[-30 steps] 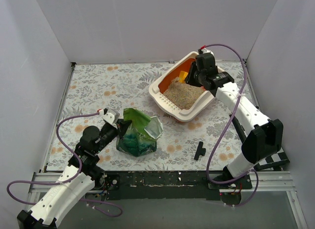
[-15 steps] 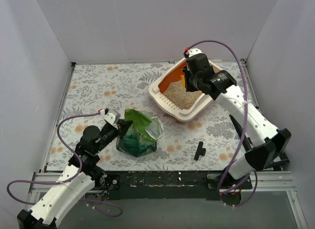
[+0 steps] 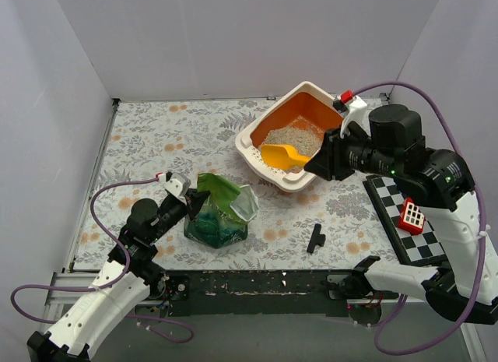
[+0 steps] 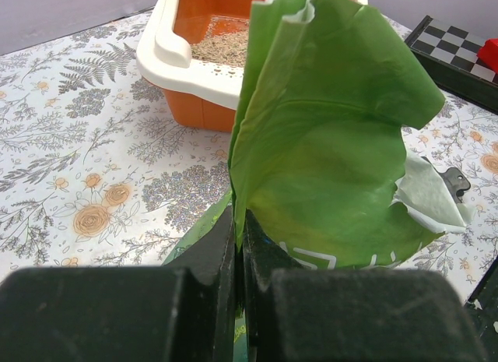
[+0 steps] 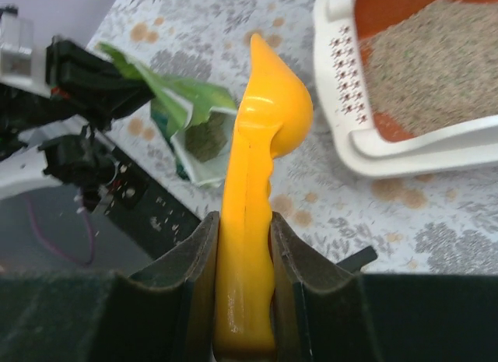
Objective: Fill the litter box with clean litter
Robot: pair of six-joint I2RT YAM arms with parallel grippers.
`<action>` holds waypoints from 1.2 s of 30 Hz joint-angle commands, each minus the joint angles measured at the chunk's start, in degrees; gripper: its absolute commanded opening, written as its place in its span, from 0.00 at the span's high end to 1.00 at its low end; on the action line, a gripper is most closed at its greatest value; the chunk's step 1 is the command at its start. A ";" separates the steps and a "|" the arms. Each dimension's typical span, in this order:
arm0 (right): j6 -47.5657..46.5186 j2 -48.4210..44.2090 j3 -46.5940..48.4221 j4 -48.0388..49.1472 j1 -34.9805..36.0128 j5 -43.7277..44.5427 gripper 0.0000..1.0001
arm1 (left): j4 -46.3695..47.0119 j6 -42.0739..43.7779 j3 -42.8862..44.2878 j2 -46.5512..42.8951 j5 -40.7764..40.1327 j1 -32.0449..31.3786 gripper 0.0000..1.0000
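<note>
The litter box (image 3: 250,141), cream outside and orange inside, stands at the back right of the table with a pile of beige clean litter (image 3: 299,135) in it. My right gripper (image 3: 313,164) is raised above the box's near rim, shut on the handle of a yellow scoop (image 3: 280,154). In the right wrist view the scoop (image 5: 263,136) is edge-on between the fingers (image 5: 204,261), with the litter box (image 5: 336,82) and litter (image 5: 436,58) to its right. My left gripper (image 3: 190,200) is shut on the upper flap of the green bag (image 3: 218,216). The flap (image 4: 327,128) stands upright, pinched between the left gripper (image 4: 239,249) jaws.
A small black clip (image 3: 315,237) lies on the flowered cloth near the front. A checkerboard (image 3: 389,202) with a red block (image 3: 411,216) sits under the right arm at the right edge. White walls close in the table on three sides.
My right arm has swung out of the litter box, up and toward the front right, with the scoop in it. The left arm and bag have not moved.
</note>
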 commanded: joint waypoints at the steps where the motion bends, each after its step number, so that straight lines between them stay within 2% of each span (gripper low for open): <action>1: 2.57 -1.33 -0.26 -4.11 -0.05 -14.01 0.99 | -2.53 0.81 0.78 -0.05 -1.20 0.21 1.00; 10: 4.33 -4.50 -7.20 -3.41 -0.05 -18.69 0.99 | -3.05 0.80 0.87 -1.55 -3.14 0.21 1.00; 20: 6.88 -5.12 -16.34 4.05 0.31 -18.69 0.99 | -3.23 0.72 0.78 -2.51 -3.23 0.21 1.00; 24: 8.55 -3.36 -18.02 8.36 0.74 -20.45 0.99 | -3.14 0.54 0.78 -2.60 -2.70 0.20 1.00; 36: 8.55 6.83 -18.28 11.62 2.24 -23.17 0.99 | -2.62 0.98 0.69 -3.48 -2.44 0.21 1.00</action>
